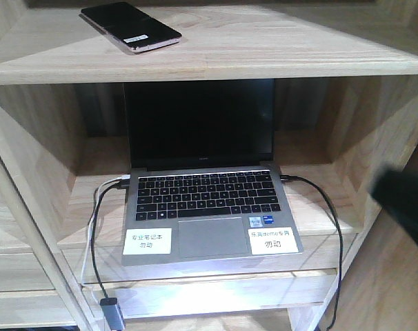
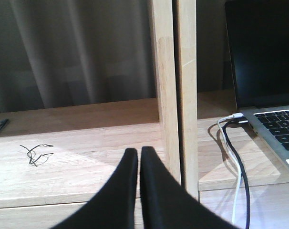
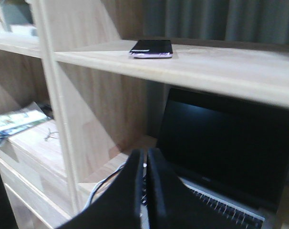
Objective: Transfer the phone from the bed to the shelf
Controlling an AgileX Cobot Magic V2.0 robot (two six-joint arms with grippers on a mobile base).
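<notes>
Phone (image 1: pixel 130 27) is being borne flat on the shelf's (image 1: pixel 264 48) top plank, left of centre | laptop (image 1: pixel 207 186) is being housed open in the compartment beneath, cables (image 1: pixel 98 227) plugged at both sides | curtain (image 2: pixel 73 47) is being seen behind | left gripper (image 2: pixel 138 157) and right gripper (image 3: pixel 145 160) are being held closed, empty.

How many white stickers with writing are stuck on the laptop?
2. One white sticker sits on the laptop left of the touchpad, and the other white sticker sits right of it. A smaller blue badge lies beside the right one. Others may be hidden.
</notes>
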